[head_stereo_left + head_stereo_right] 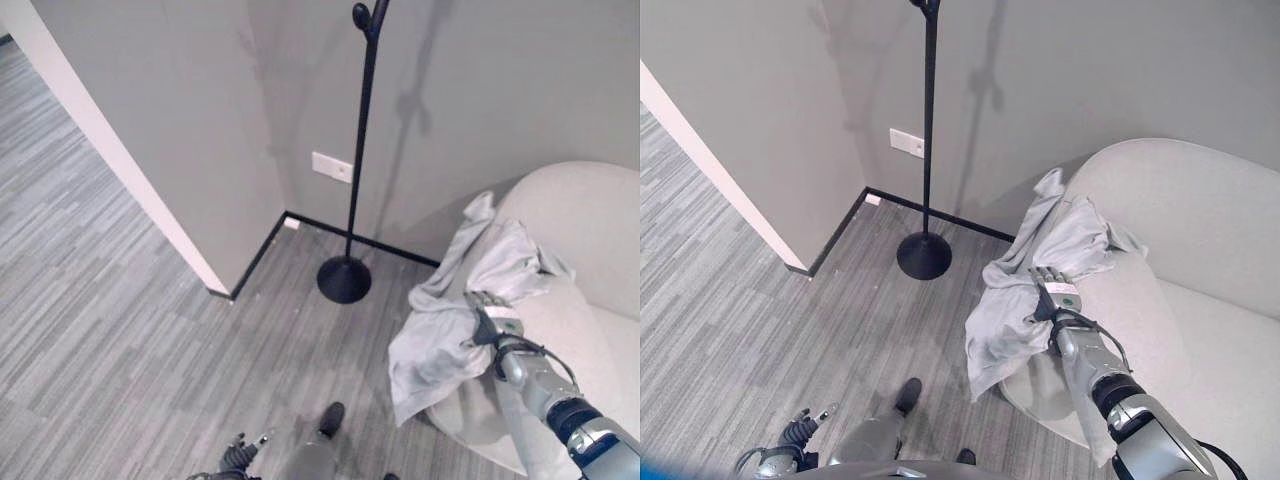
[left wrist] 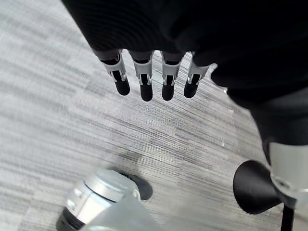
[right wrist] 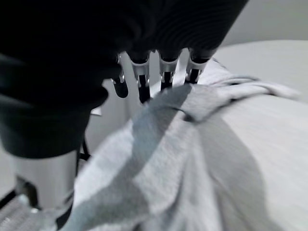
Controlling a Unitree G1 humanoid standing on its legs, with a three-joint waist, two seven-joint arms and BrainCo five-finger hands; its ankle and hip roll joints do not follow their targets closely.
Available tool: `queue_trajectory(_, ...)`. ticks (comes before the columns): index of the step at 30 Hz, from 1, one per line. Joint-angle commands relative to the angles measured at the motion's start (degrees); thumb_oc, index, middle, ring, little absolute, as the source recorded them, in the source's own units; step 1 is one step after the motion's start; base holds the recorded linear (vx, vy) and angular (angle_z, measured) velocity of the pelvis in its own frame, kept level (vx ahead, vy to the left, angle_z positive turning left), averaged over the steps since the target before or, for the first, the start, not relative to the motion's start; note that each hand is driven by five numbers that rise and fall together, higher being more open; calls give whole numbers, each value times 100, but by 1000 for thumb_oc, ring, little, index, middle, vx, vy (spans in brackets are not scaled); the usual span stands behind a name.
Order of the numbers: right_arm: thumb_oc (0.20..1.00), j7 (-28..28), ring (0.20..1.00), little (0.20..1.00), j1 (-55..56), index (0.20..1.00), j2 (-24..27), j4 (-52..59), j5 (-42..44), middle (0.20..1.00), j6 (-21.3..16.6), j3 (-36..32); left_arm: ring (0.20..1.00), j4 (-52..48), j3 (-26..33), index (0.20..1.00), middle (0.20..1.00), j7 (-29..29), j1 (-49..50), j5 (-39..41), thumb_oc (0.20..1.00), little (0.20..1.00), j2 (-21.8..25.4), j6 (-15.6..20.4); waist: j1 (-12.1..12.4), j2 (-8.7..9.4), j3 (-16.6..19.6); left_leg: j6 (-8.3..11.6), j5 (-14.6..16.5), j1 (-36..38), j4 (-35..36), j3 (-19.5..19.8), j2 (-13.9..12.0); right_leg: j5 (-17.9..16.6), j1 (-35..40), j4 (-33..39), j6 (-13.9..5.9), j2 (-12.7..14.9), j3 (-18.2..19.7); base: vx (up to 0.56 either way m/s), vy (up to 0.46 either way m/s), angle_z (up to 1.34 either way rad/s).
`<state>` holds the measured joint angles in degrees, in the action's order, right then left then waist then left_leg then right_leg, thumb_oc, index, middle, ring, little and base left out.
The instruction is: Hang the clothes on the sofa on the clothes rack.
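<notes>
Grey garment (image 1: 1035, 280) lies draped over the rounded arm of the pale sofa (image 1: 1200, 230), one end bunched up on top of the arm and the rest hanging down its outer side toward the grey carpet floor (image 1: 120, 330). Right hand (image 1: 1052, 295) sits against the cloth at the sofa arm, reaching in from the lower right; in the right wrist view its fingers (image 3: 166, 77) point straight out in a row with the tips at a raised fold of the garment (touching the fold or just above it, cannot tell which), and nothing is curled round the cloth. Clothes rack (image 1: 358, 150), a thin black pole on a round black base, stands upright near the wall corner, just beside the sofa and apart from the garment; its top hooks are bare. White wall plate (image 1: 331, 167) sits low on the wall to the left of the pole. Left hand (image 2: 154, 77) hangs low over the carpet at the robot's left side, fingers straight and slightly spread, holding nothing, with the rack's base seen past it.
</notes>
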<state>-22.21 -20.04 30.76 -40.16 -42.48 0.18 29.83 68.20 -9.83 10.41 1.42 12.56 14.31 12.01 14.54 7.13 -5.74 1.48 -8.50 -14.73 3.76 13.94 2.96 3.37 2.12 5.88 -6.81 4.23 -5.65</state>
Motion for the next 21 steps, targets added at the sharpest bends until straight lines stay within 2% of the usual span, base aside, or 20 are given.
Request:
queue_trajectory(1, 1000, -153, 1000, 1000, 76, 1000, 386, 502, -550, 1000, -8, 189, 1000, 262, -276, 1000, 1000, 164, -300, -340, 1000, 1000, -135, 183, 181, -260, 202, 215, 322, -18, 124, 143, -209, -44, -102, -88, -309, 253, 72, 2, -6, 19)
queue_trajectory(2, 1000, -78, 1000, 1000, 66, 1000, 401, 476, -695, 1000, 25, 267, 1000, 274, -277, 1000, 1000, 160, -295, -352, 1000, 1000, -144, 169, 192, -261, 190, 221, 319, -28, 124, 153, -205, -44, -111, -88, -311, 252, 53, -40, -17, 15)
queue_trajectory(3, 1000, 274, 1000, 1000, -52, 1000, 337, 74, -1132, 1000, 117, 710, 1000, 315, -324, 1000, 1000, 182, -336, -431, 1000, 1000, -183, 136, 223, -258, 115, 228, 310, -100, 124, 179, -192, -42, -164, -88, -308, 252, 26, -40, -13, 6)
queue_trajectory(5, 1000, 262, 1000, 1000, -75, 1000, 319, 44, -1134, 1000, 116, 729, 1000, 316, -313, 1000, 1000, 183, -338, -432, 1000, 1000, -185, 135, 212, -257, 115, 228, 310, -104, 124, 179, -192, -43, -167, -88, -308, 251, 25, -50, -14, 4)
queue_trajectory(7, 1000, 634, 1000, 1000, -286, 1000, 86, -913, -1665, 1000, 254, 1509, 1000, 249, -475, 1000, 1000, 219, -440, -524, 1000, 1000, -207, 116, 297, -290, -44, 236, 255, -250, 124, 258, -145, -53, -266, -88, -301, 249, -17, -122, -25, 6)
queue_trajectory(8, 1000, 844, 1000, 1000, -340, 1000, -382, -2146, -1852, 1000, 392, 1968, 1000, 180, -693, 1000, 1000, 259, -575, -661, 1000, 1000, -194, 90, 364, -348, -179, 243, 198, -378, 124, 350, -88, -67, -340, -88, -286, 246, -91, -112, -36, 17)
queue_trajectory(9, 1000, 992, 1000, 1000, -317, 1000, -540, -2580, -1984, 1000, 468, 2137, 1000, 131, -802, 1000, 1000, 257, -652, -734, 1000, 1000, -163, 73, 442, -381, -256, 252, 187, -424, 124, 403, -59, -44, -334, -88, -269, 259, -143, -100, -25, 33)
queue_trajectory(11, 1000, 1080, 1000, 1000, -239, 1000, -684, -2961, -2098, 1000, 527, 2249, 1000, 71, -896, 1000, 1000, 264, -698, -781, 1000, 1000, -141, 57, 492, -428, -296, 259, 122, -510, 124, 468, -31, -70, -382, -88, -270, 260, -212, -58, -20, 40)
queue_trajectory(13, 1000, 1322, 1000, 1000, 85, 1000, -975, -3847, -2281, 1000, 749, 2317, 1000, -174, -1202, 1000, 1000, 333, -857, -1059, 1000, 1000, -43, 43, 653, -572, -411, 275, 33, -655, 124, 641, 99, -57, -418, -88, -257, 284, -395, -46, -39, 19)
queue_trajectory(19, 1000, 1300, 1000, 1000, 634, 1000, -609, -4301, -2547, 1000, 1143, 2097, 1000, -590, -1424, 1000, 1000, 571, -935, -1558, 1000, 1000, 207, 97, 738, -773, -600, 308, -102, -866, 124, 750, 261, -65, -559, -88, -259, 353, -519, -39, -18, 36)
queue_trajectory(20, 934, 1334, 934, 934, 686, 934, -552, -4441, -2558, 934, 1250, 2016, 1000, -543, -1428, 1000, 1000, 620, -938, -1638, 1000, 1000, 218, 79, 732, -780, -597, 309, -98, -884, 124, 746, 286, -64, -582, -88, -264, 360, -499, -9, -19, 3)
queue_trajectory(21, 934, 1332, 934, 934, 688, 934, -555, -4445, -2560, 934, 1252, 2014, 1000, -541, -1430, 1000, 1000, 622, -938, -1640, 1000, 1000, 216, 80, 736, -778, -593, 309, -98, -888, 124, 743, 285, -64, -586, -88, -264, 361, -496, 0, 0, 0)
